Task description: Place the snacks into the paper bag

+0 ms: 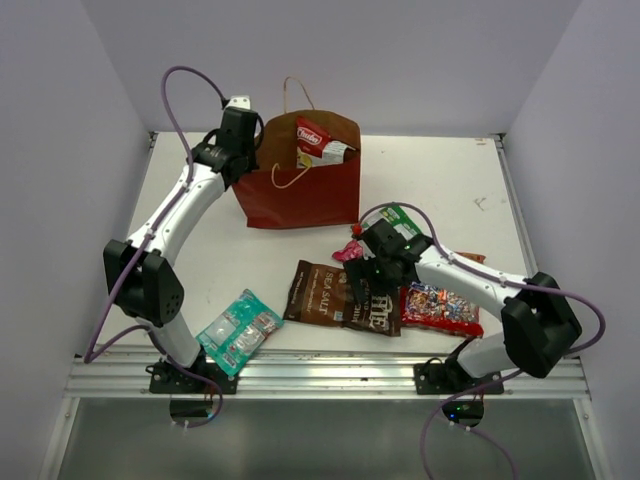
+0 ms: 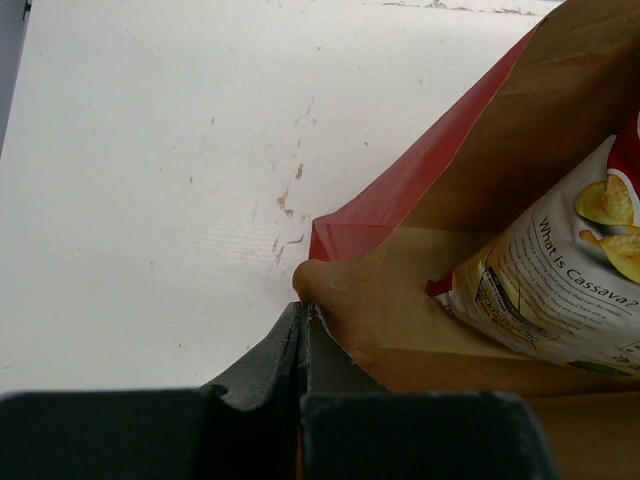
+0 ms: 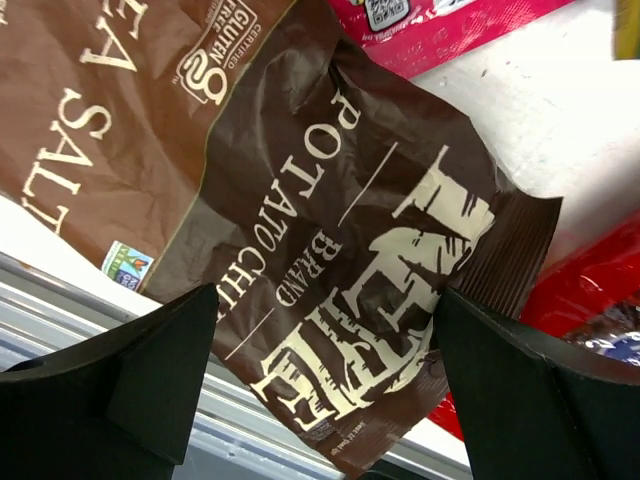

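The reddish-brown paper bag (image 1: pixel 300 190) stands upright at the back of the table, with a white chip bag (image 1: pixel 320 143) inside it. My left gripper (image 1: pixel 250 150) is shut on the bag's left rim; in the left wrist view its jaws (image 2: pixel 303 312) pinch the paper bag (image 2: pixel 470 160) beside the white chip bag (image 2: pixel 560 280). My right gripper (image 1: pixel 372 285) hangs open, its fingers either side of a dark brown bag (image 3: pixel 330 220). A red candy bag (image 1: pixel 440 308), a pink packet (image 1: pixel 350 250), a green-white packet (image 1: pixel 400 218) and a teal packet (image 1: pixel 240 330) lie on the table.
A metal rail (image 1: pixel 320 372) runs along the table's near edge, just past the dark brown bag. Grey walls close in on the left, right and back. The right arm's cable (image 1: pixel 400 210) loops over the green-white packet.
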You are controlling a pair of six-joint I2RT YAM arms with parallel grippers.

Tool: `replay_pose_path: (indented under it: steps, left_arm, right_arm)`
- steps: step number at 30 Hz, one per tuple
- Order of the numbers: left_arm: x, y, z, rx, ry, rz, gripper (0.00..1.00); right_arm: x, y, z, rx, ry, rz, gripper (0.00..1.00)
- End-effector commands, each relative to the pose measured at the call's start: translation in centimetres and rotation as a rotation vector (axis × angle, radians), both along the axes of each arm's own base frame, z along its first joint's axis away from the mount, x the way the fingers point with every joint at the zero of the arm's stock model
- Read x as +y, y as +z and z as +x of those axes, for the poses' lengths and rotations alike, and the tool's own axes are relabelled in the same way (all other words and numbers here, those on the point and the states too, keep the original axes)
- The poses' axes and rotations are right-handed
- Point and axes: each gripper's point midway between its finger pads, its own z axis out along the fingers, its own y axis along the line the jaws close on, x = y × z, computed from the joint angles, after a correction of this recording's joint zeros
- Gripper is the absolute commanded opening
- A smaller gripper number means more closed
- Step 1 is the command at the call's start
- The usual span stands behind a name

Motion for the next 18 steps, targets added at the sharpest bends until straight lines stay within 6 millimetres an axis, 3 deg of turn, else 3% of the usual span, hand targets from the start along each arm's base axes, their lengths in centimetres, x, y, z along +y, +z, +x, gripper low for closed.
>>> replay_pose_path:
  steps: [1,5,7,8,9,12,15,18]
  left_arm:
    - [0.3,-1.0,-1.4,0.048,-0.01,0.006,0.0]
    - [0.4,-0.8,-1.5,0.043,-0.008,0.006,0.0]
    - [0.4,-0.6,-1.4,0.037,-0.007,0.009,0.0]
    - [0.4,-0.4,-1.4,0.031,-0.006,0.009,0.0]
    - [0.5,-0.3,-1.3,0.028,-0.006,0.011,0.0]
    - [0.5,-0.1,-1.1,0.019,-0.002,0.015,0.0]
    - [0.4,0.4,-0.8,0.001,0.001,0.006,0.0]
    - [0.3,1.0,-0.2,-0.015,0.005,-0.004,0.0]
  right_arm:
    - [0.8,-0.6,-1.0,0.07,0.001,0.02,0.91]
    - [0.9,-1.8,-1.2,0.113,0.006,-0.012,0.84]
    - [0.6,-2.3,-0.9,0.119,0.001,-0.052,0.67]
    - [0.5,-2.6,-1.0,0.129,-0.001,-0.063,0.57]
    - [0.5,-2.7,-1.0,0.135,0.002,-0.071,0.22]
    - [0.0,-2.2,-0.7,0.109,-0.005,-0.125,0.0]
    - [-0.9,1.5,0.6,-0.002,-0.045,-0.155,0.0]
    - [-2.1,9.3,2.9,-0.178,-0.117,-0.163,0.0]
